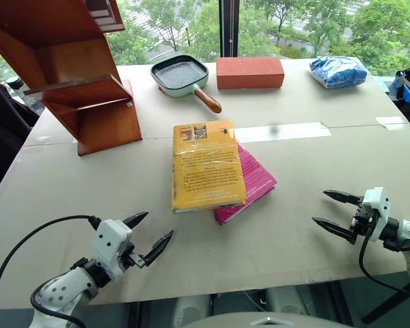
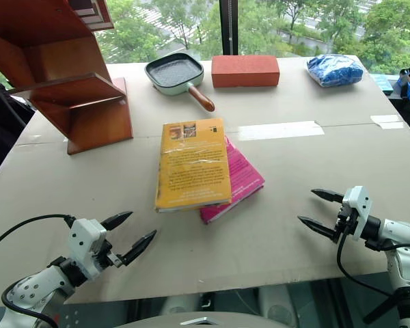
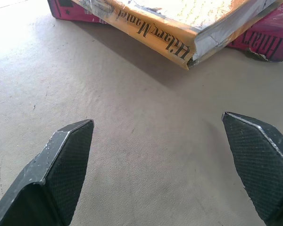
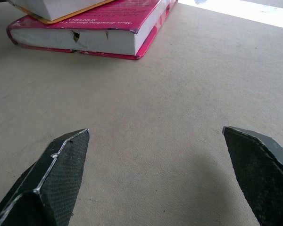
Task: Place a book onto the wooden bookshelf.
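Cardboard-covered table [image 1: 294, 225] spreads under both my arms and carries everything else. Ahead of my left gripper [image 1: 152, 236] and well apart from it, at the far left corner, stands the wooden bookshelf [image 1: 82, 82], reddish-brown with slanted boards and open compartments. Between my 2 grippers and a little beyond them lies the book [image 1: 206, 164], yellow-orange and glossy, flat on its face with small pictures along its far edge; it rests on top of a magenta-pink book [image 1: 256, 181] that sticks out toward my right gripper [image 1: 335, 212]. In my left wrist view the yellow book's spine [image 3: 151, 28] sits just past my fingertips [image 3: 68, 155], touching neither of them. In my right wrist view the pink book's white page edge [image 4: 85, 40] lies near but apart from my fingers [image 4: 61, 165]. Farther off, beyond the books, are a red-orange brick [image 1: 250, 72], a square grill pan [image 1: 181, 75] with a wooden handle, and a blue plastic bag [image 1: 338, 71] far ahead of my right gripper. A strip of white tape [image 1: 283, 131] lies just behind the books. My left gripper's 2 fingers are spread wide with nothing between them, and my right gripper's are spread the same way, empty above bare table.
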You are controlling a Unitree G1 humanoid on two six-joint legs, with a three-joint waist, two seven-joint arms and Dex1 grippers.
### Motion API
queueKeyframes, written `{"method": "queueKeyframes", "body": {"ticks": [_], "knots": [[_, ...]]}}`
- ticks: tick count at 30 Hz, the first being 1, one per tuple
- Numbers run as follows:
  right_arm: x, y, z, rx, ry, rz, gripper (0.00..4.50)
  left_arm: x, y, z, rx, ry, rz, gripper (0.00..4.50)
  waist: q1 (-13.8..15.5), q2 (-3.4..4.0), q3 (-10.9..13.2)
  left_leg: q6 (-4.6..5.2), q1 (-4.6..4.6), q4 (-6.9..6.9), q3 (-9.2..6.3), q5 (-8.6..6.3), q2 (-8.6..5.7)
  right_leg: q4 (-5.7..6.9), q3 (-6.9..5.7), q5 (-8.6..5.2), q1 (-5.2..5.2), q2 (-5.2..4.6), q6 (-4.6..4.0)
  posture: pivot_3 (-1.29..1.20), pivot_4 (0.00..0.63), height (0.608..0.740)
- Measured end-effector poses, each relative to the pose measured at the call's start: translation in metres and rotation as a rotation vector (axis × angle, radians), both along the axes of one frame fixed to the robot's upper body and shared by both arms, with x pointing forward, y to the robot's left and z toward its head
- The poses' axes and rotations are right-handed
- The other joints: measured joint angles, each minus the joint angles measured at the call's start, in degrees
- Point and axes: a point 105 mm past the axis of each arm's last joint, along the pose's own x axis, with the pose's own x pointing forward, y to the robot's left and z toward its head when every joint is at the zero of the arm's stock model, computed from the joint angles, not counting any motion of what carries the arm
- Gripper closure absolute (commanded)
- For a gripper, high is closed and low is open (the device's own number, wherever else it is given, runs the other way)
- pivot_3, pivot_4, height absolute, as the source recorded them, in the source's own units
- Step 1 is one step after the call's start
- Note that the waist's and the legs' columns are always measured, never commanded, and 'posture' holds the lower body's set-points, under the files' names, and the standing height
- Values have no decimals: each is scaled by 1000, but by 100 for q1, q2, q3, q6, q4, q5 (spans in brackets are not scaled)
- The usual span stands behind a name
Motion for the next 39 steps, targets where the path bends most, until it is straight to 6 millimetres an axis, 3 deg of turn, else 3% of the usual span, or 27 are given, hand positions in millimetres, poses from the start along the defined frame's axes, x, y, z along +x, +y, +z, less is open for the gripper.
{"method": "queueKeyframes", "body": {"ticks": [8,28,33,39], "knots": [[0,-1,-1,-7,0,-15,0,5,7,-10,-3,39,-21,14,0,0,0,0,0,2,3,0,0,1,-2,0,0,2,-1,0,150,740],[11,12,8,-15,-67,2,0,23,17,-5,12,29,-137,14,8,2,-1,0,2,8,3,1,4,9,-5,5,2,6,-6,0,150,740],[10,17,16,-3,-80,21,0,29,29,8,-70,42,-117,14,2,1,0,0,-1,8,2,1,9,9,-6,7,1,11,-11,0,150,740],[2,34,58,35,-135,151,0,50,34,46,-314,75,-169,14,16,4,2,1,3,12,-2,1,7,15,-10,5,5,12,-5,0,150,740]]}}
